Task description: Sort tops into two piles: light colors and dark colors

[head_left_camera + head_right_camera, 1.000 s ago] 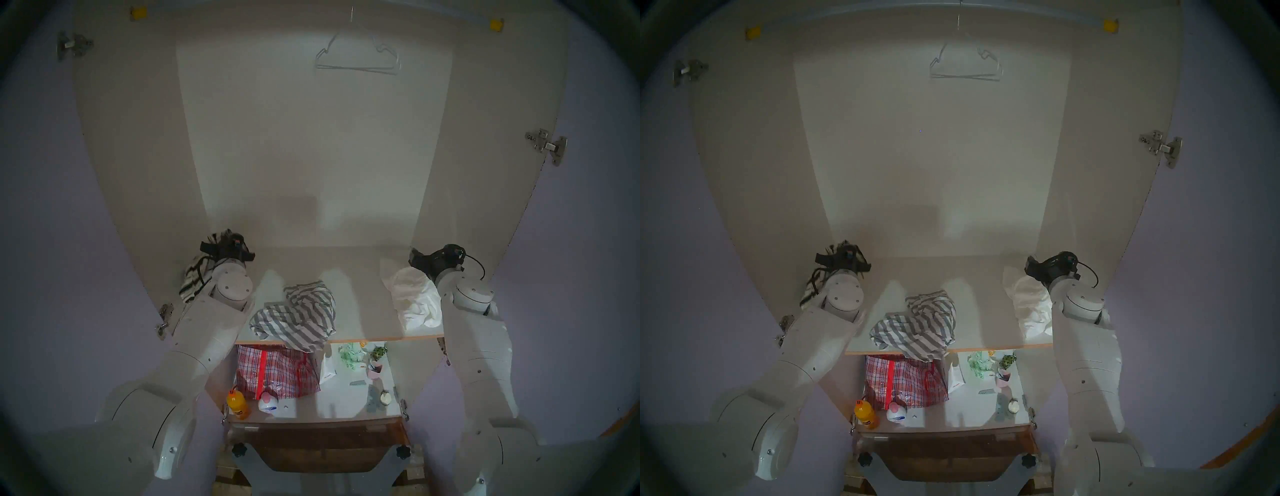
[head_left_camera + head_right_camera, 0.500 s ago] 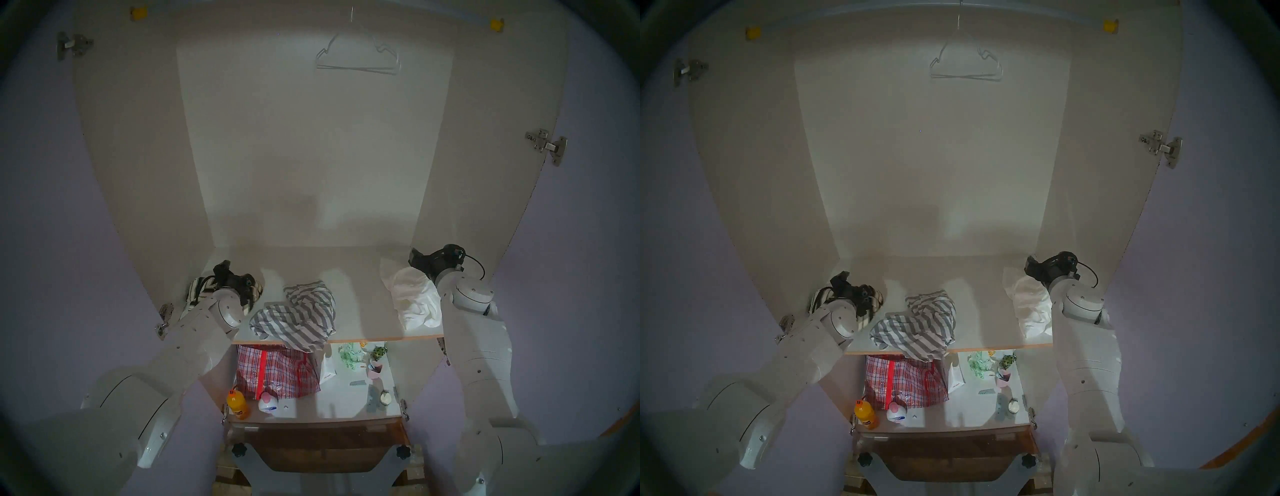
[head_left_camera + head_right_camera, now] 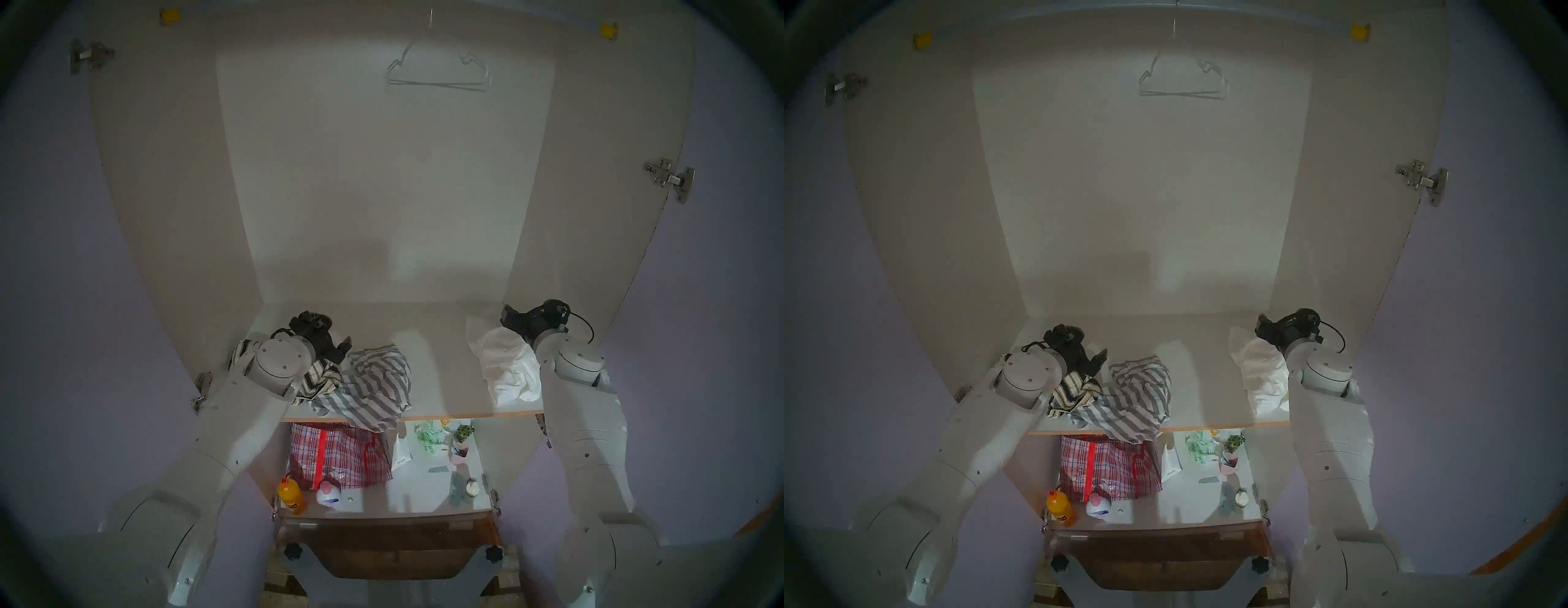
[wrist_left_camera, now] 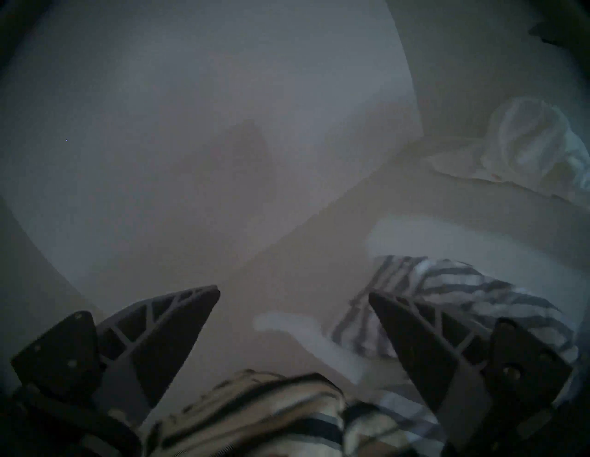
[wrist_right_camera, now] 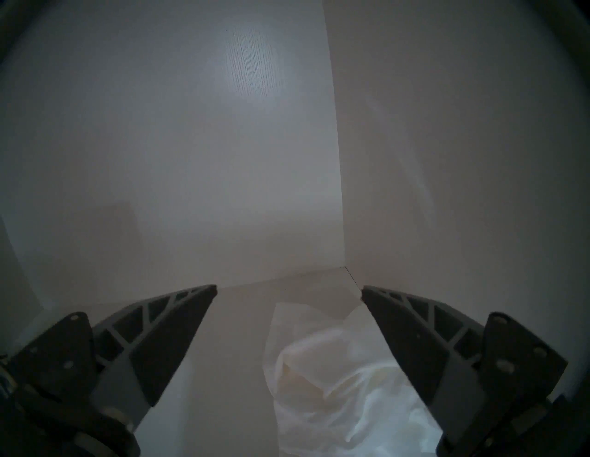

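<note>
The cream top with black stripes [image 3: 319, 377] lies crumpled on the upper shelf, touching the left side of the white top with grey stripes [image 3: 373, 384], which hangs a little over the shelf's front edge. My left gripper [image 3: 341, 348] is open just above and behind them. In the left wrist view [image 4: 293, 293] the cream striped cloth [image 4: 255, 411] lies under the palm, not between the fingers. The plain white top [image 3: 509, 367] lies at the right end. My right gripper [image 3: 507, 317] is open and empty at its far end, above the white cloth [image 5: 335, 383].
The shelf [image 3: 466, 414] sits in an open wardrobe with side walls close to both arms. An empty hanger [image 3: 437, 70] hangs high up. The lower shelf holds a red checked bag [image 3: 339, 456], an orange bottle [image 3: 291, 494] and several small items.
My left arm brought the cream black-striped top down from the left wall and rightward against the grey-striped top, and it now lies loose under the open gripper. The right arm has not moved.
</note>
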